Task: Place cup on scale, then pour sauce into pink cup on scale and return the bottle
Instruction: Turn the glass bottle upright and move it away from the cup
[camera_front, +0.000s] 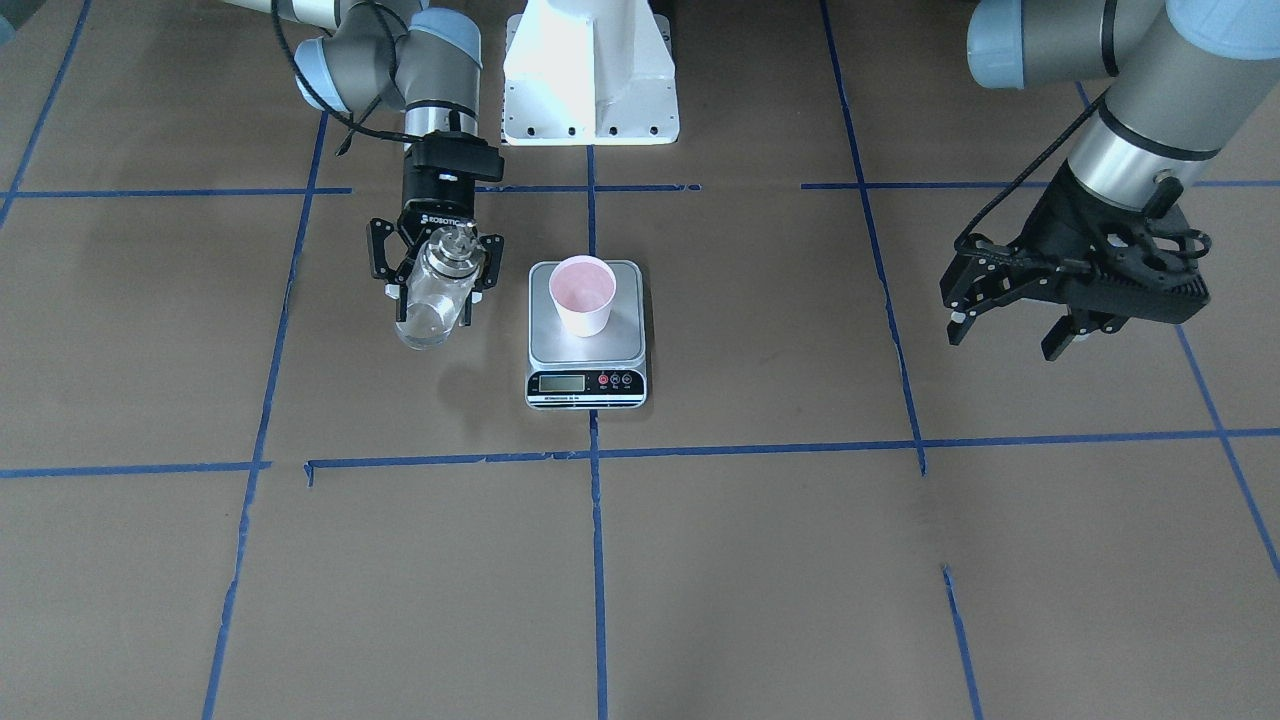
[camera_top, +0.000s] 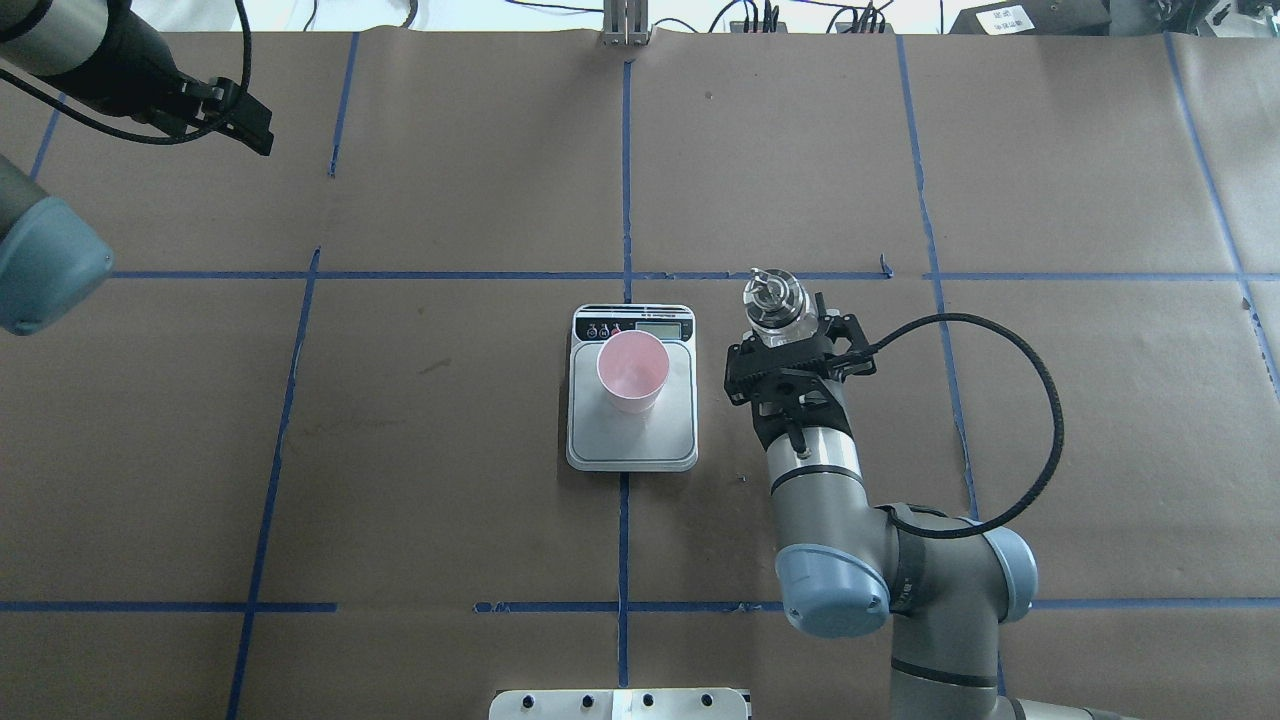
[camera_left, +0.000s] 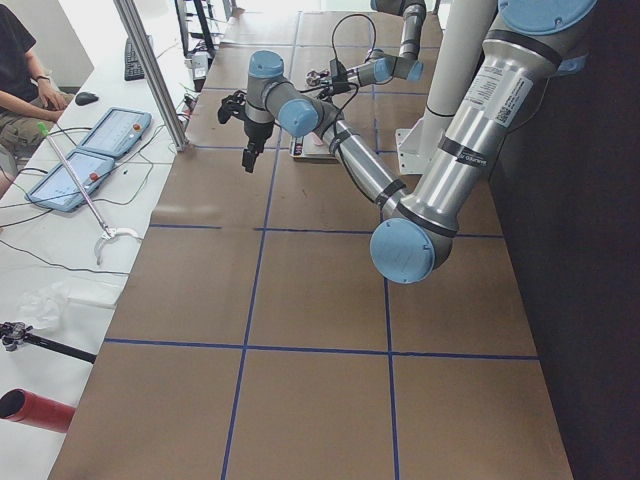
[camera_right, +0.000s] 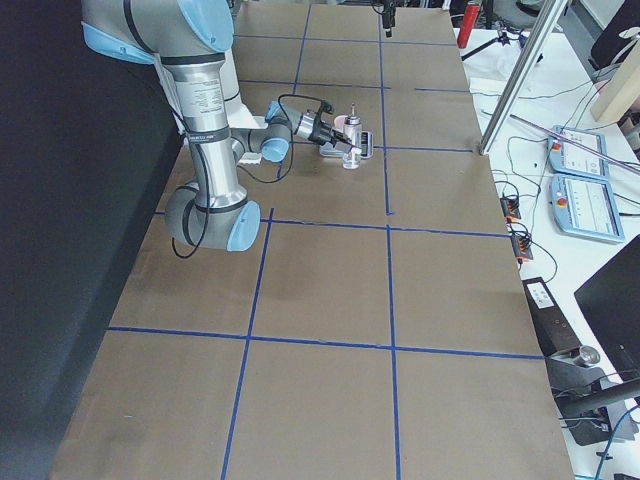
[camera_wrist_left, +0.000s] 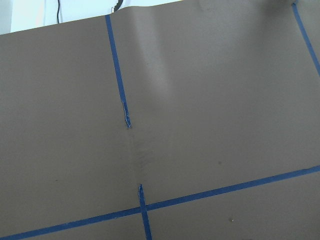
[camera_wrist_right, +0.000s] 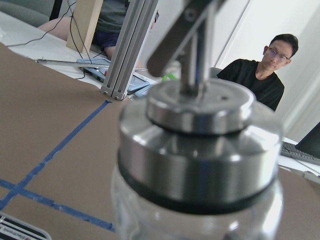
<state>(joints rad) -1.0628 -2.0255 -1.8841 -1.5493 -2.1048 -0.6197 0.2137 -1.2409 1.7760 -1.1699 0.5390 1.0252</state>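
Presently, left to right across the surface (camera_top: 400, 480):

- Left claw (camera_front: 1005, 332): far left, well apart from the work. Fingers spread, holding nothing. The arm slants down over bare paper, probably to stay clear of the pour.
- Scale (camera_top: 632, 445): centre, display strip on the edge far from the robot.
- Cup (camera_top: 632, 372): upright on the scale's platform, mouth open, placed to receive sauce.
- Bottle (camera_top: 772, 300): just right of the scale, upright, spout up. Whether its base touches the surface cannot be told.
- Right claw (camera_front: 433, 285): pinching the bottle's body from the side. The arm reaches forward low with the wrist level, a grip that likely suits tipping leftward over the cup.
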